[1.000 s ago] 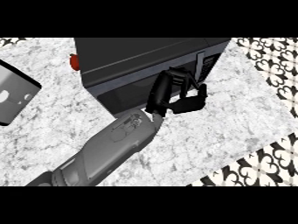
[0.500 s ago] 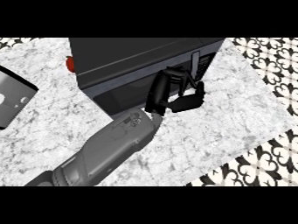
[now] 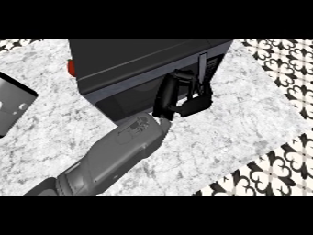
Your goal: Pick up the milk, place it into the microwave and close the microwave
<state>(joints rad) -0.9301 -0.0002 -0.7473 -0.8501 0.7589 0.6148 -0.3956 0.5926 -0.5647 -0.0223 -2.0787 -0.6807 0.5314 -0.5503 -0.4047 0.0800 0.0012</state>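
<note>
**Pushing the microwave door home**

With the milk out of sight, presumably inside the microwave [image 3: 145, 69], closing looks like the step in hand. One hand [image 3: 180, 95], which arm I cannot tell, rests against the microwave's front beside its handle [image 3: 201, 69], fingers [image 3: 165, 94] bent towards the thumb, clamped on nothing. Best push squarely along the counter [image 3: 213, 137], without sliding off.

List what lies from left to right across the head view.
Grey panel → red object → microwave → hand at the microwave's front → patterned tiles.
</note>
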